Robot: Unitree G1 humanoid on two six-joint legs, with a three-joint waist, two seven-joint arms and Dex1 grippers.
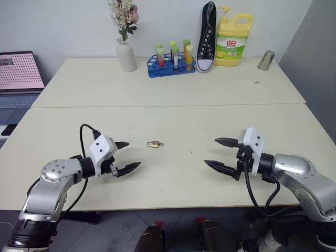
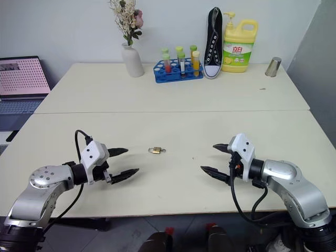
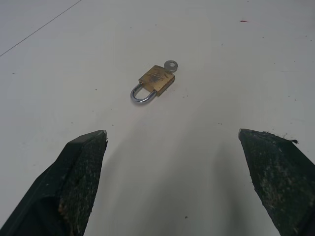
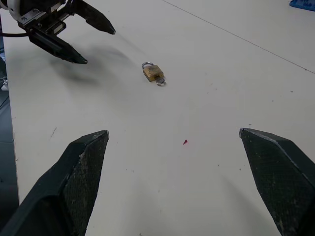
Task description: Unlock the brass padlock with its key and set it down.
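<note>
Two black-fingered grippers hang above the near half of a pale cream tabletop, both with jaws spread wide and empty: the left gripper and the right gripper face each other from either side. Between them, nearer the left one, lies the small golden-brass rectangular padlock, flat on the table and touched by neither. Its long axis runs roughly across the table, the thin silver U-shaped shackle toward the robot's left and the little silvery key at the opposite end of the body, toward the right; the key's round head touches the body there. A seam divides the surface into a near and a far panel. Along the far edge stand a white ceramic vase of dried flowers, a blue test-tube rack, a black canvas sneaker, a yellow detergent jug and a metal cup, against a plain wall. An open laptop sits at far left.
</note>
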